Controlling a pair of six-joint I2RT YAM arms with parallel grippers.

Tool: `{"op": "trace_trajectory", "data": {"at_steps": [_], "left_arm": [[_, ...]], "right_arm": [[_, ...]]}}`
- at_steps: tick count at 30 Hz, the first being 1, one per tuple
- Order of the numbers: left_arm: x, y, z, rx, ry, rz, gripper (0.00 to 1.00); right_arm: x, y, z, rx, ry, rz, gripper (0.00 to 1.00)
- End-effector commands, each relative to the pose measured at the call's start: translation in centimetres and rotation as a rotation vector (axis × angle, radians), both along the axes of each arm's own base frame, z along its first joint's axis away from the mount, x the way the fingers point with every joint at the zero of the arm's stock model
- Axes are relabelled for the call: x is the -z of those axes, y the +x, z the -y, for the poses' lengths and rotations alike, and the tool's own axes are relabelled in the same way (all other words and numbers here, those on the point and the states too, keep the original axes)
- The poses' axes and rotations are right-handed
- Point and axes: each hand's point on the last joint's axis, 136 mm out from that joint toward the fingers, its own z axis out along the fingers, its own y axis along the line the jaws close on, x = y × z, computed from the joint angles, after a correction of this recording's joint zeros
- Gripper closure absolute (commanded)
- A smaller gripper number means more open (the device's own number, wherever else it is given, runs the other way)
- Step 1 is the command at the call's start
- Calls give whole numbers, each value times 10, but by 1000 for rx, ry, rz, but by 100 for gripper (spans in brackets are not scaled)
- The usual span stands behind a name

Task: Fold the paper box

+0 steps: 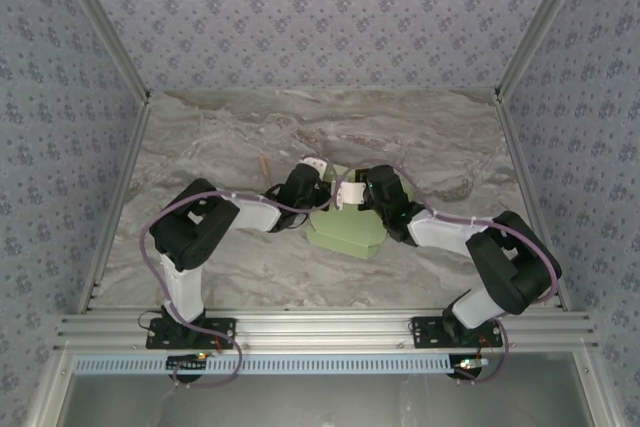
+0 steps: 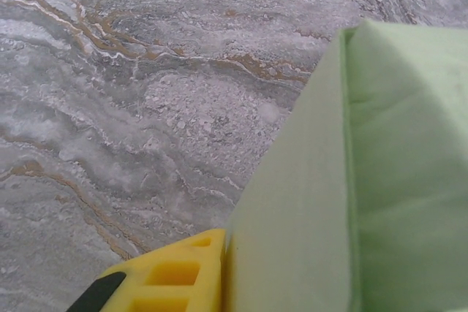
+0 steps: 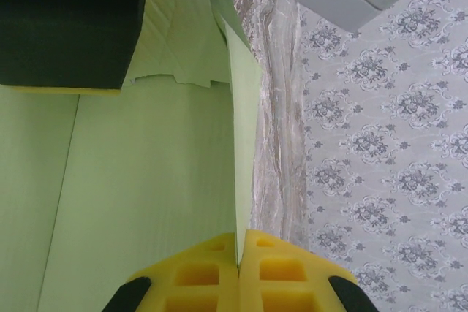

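Flap edge of paper box [image 3: 146,202] clamped in right end effector [image 3: 239,283]; marble table [image 3: 276,107] beside.

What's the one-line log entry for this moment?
left gripper: finger against box, grip unclear | right gripper: shut on box edge | box: partly folded, on table

The paper box [image 1: 347,234] is pale light-green thin card, only partly folded. Its flat base with rounded flaps lies near the middle of the marbled table [image 1: 230,137]. From the right wrist, a broad creased panel runs to an upright wall at its right edge, with notched tabs farther back; from the left wrist, two raised panels meet at a sharp fold.
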Motion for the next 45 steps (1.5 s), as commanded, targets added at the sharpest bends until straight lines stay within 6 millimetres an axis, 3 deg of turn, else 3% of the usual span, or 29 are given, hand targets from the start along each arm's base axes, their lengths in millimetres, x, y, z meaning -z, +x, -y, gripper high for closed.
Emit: {"op": "trace_trajectory", "data": {"at_steps": [1, 15, 23, 30, 45], "left_arm": [[-14, 37, -32, -256, -20, 30, 83], [-18, 45, -58, -470, 49, 123, 83], [-15, 47, -58, -528, -9, 145, 82], [-27, 43, -27, -335, -105, 154, 81], [-36, 22, -12, -108, -90, 142, 59]], "right_arm": [[15, -25, -18, -88, 19, -100, 100], [12, -33, -24, -85, 73, -133, 100], [13, -37, -29, -96, 108, -153, 100], [11, -27, -15, -40, 98, -144, 100], [5, -17, -8, 3, 88, -139, 100]]}}
